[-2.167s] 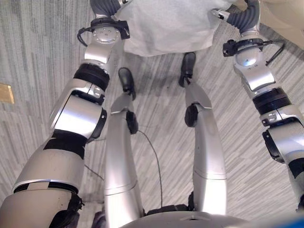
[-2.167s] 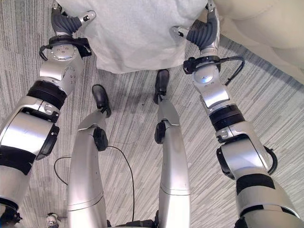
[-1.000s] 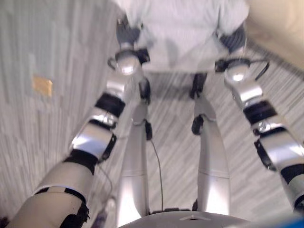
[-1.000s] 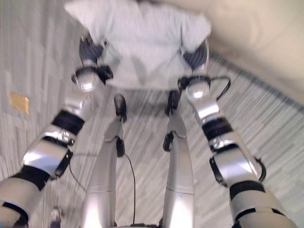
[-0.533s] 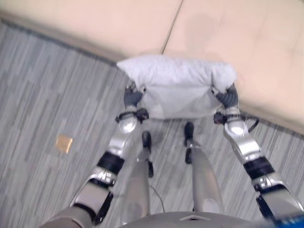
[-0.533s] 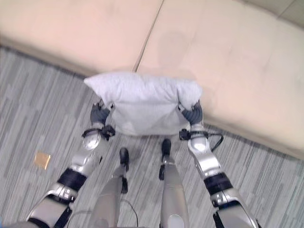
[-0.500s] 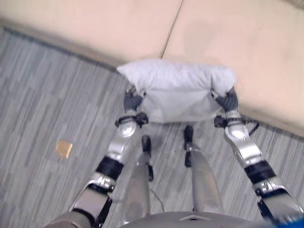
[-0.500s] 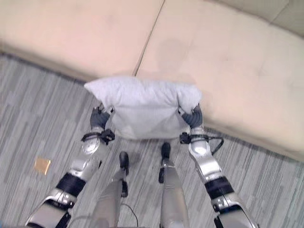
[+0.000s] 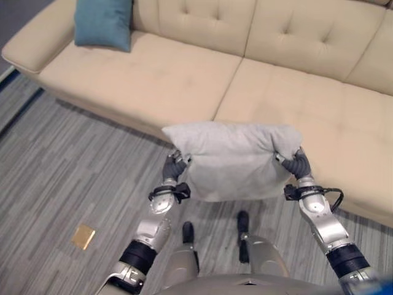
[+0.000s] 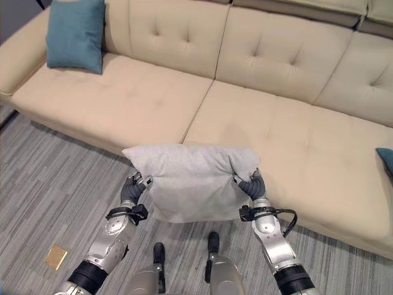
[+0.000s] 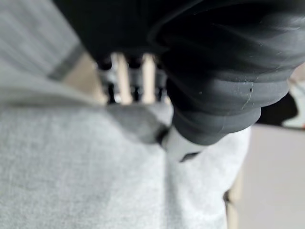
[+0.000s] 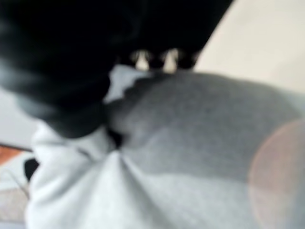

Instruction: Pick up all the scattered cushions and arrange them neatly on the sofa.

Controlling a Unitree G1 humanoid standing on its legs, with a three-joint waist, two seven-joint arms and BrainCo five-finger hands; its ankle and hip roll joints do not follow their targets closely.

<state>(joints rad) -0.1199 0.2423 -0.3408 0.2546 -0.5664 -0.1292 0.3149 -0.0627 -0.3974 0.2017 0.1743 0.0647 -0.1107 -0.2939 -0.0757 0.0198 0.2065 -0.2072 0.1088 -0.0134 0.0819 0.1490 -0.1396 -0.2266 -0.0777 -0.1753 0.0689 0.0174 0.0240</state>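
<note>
I hold a light grey cushion [image 9: 233, 160] up in front of the beige sofa [image 9: 153, 80], above the floor by the seat's front edge. My left hand [image 9: 174, 167] is shut on the grey cushion's left side and my right hand [image 9: 297, 165] is shut on its right side. In the wrist views the grey fabric [image 11: 86, 167] bunches under each hand's fingers [image 12: 152, 59]. A teal cushion [image 9: 103, 23] leans upright against the sofa's back at the far left. The corner of another teal cushion [image 10: 385, 161] shows on the seat at the right edge.
The sofa's seat [image 10: 295, 141] between the teal cushions is bare. Grey striped carpet [image 9: 55, 178] covers the floor in front. A small yellow square [image 9: 83, 236] lies on the carpet to my left.
The view has swung up from the floor to the sofa. The grey cushion has come up with both hands, from floor level to the height of the seat's front edge.
</note>
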